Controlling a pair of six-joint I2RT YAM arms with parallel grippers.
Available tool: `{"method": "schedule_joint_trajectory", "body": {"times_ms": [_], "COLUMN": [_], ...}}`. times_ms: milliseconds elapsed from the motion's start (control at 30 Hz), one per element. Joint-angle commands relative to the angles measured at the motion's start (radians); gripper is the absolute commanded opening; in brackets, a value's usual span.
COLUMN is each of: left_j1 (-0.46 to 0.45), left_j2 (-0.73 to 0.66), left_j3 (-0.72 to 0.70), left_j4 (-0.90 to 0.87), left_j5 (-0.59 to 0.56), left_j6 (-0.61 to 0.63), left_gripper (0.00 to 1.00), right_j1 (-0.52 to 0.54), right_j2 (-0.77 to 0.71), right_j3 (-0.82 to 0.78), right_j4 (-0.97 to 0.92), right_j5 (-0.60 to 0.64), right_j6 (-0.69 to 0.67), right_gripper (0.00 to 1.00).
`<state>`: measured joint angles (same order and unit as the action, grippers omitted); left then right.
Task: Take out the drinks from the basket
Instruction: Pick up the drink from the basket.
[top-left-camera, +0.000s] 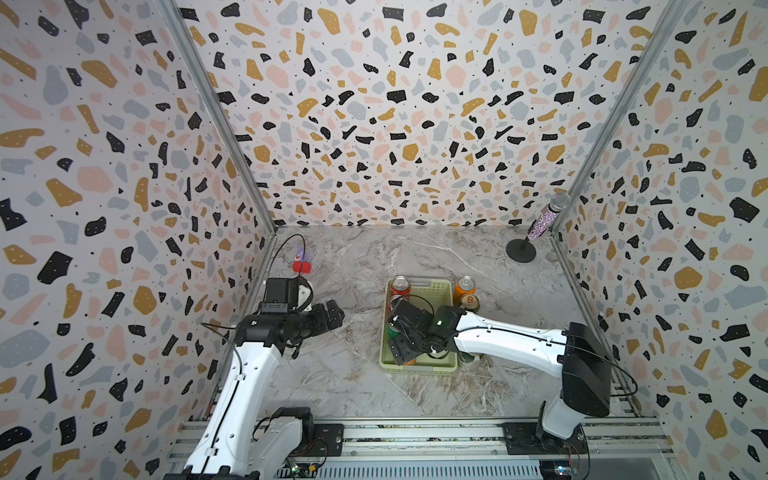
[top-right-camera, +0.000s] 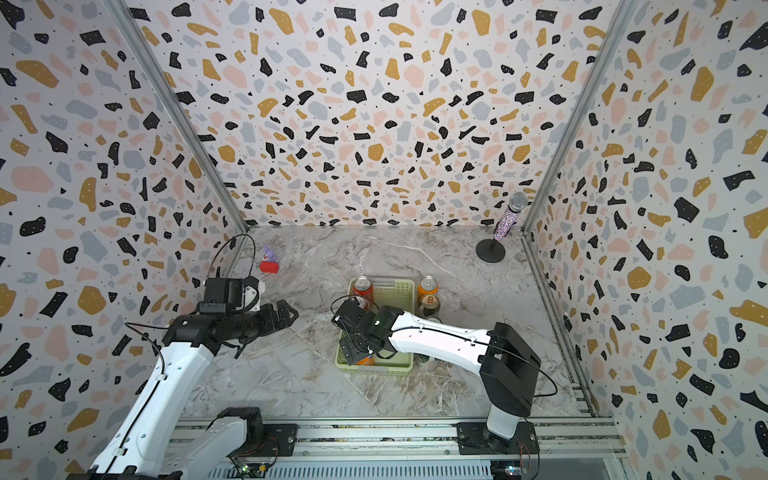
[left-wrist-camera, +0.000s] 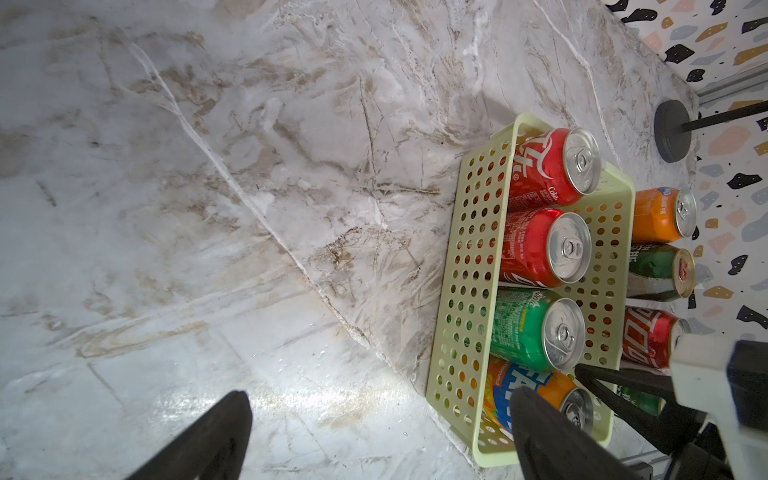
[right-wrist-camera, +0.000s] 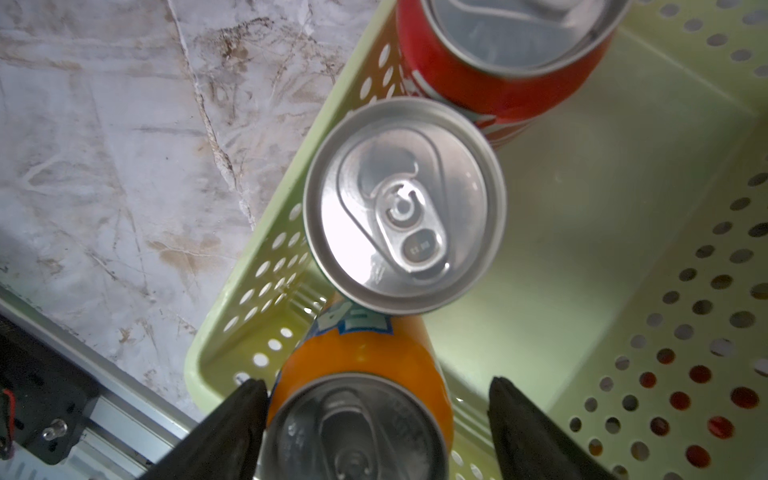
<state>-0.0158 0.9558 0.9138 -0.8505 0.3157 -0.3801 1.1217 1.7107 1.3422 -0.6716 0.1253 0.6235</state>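
Straddles upright orange can with right pincer, released, gap showing on one side; stands at basket's near end, directly under it. Probably just needs clenching, then a straight-up lift. Leaves left pincer released too, well apart over table.

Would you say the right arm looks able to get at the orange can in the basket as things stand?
Probably yes: the right tool hangs open over the orange can, a finger on either side. The basket wall and green can stand close but not between them.
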Motion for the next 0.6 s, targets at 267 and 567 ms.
{"method": "schedule_joint_trajectory", "body": {"times_ms": [267,567], "left_j1": [0.004,0.005], "left_j2": [-0.007,-0.005], "left_j3": [-0.007,-0.007], "left_j4": [0.031,0.033], "left_j5": [0.025,0.029], "left_j6": [0.015,0.014], "left_gripper": [1.00,1.00], "right_j1": [0.004,0.004], "right_j2": [0.026,0.042], "right_j3": [-0.017,-0.038], "right_j4": [0.011,0.024], "right_j5": [-0.003,-0.009], "right_j6": [0.035,0.049], "right_gripper": [0.83,0.79]}}
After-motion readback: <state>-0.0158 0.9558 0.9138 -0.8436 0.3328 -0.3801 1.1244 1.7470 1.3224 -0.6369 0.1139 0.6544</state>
